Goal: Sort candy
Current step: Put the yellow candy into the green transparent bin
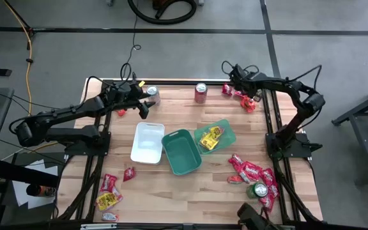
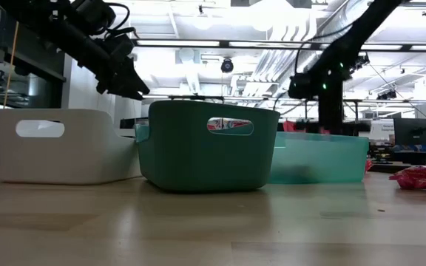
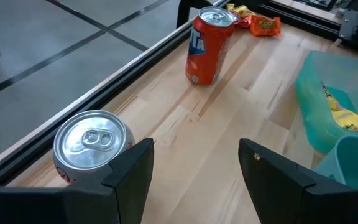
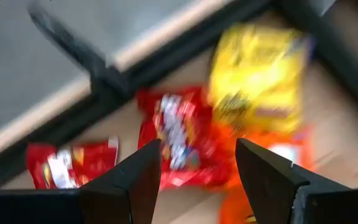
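Observation:
Candy packets lie in three heaps: red, yellow and orange ones (image 1: pixel 241 96) at the far right corner, red ones (image 1: pixel 254 176) at the near right, and red and yellow ones (image 1: pixel 109 191) at the near left. Yellow packets (image 1: pixel 209 137) lie in the light green tray (image 1: pixel 225 128). My right gripper (image 4: pixel 197 158) hangs open just above the far right heap, over a red packet (image 4: pixel 176 134), beside a yellow one (image 4: pixel 260 68). My left gripper (image 3: pixel 194 155) stands open in the air at the far left, next to a silver can (image 3: pixel 92 143), touching nothing.
A white tray (image 1: pixel 147 142) and a dark green tray (image 1: pixel 182 151) stand mid-table beside the light green one. A red can (image 1: pixel 200 92) stands at the far edge, a green can (image 1: pixel 259 190) among the near right packets. Black frame rails border the table.

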Robot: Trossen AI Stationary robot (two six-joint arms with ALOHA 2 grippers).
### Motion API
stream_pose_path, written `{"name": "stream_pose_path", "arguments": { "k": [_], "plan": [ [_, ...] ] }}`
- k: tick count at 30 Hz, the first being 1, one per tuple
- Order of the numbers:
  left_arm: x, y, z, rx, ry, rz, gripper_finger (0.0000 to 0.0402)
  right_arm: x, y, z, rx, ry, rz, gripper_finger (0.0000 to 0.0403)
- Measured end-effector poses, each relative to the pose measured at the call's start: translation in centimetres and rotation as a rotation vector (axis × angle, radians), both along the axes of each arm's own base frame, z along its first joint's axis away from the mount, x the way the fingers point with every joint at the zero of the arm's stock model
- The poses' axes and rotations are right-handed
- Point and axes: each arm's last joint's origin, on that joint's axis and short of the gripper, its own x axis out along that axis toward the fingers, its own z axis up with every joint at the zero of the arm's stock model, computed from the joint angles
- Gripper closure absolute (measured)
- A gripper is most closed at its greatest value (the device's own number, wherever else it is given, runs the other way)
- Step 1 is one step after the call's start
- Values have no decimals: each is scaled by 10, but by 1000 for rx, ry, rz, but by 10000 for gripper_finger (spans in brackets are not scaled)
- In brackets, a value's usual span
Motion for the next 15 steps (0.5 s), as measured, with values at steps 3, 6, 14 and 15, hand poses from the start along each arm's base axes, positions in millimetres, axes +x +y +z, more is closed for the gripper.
{"name": "stream_pose_path", "arguments": {
  "k": [3, 6, 14, 15],
  "plan": [
    [0, 0, 0, 1, 1, 1, 179, -7, 1, -19, 17, -64, -82, 203],
    [0, 0, 0, -1, 4, 1, 179, -14, 4, -28, 23, -52, -197, 203],
    [0, 0, -1, -2, 7, 1, 179, -15, -6, -18, -79, -3, -327, 203],
    [0, 0, -1, -2, 7, 1, 179, -13, -9, -14, -90, -3, -314, 203]
  ]
}}
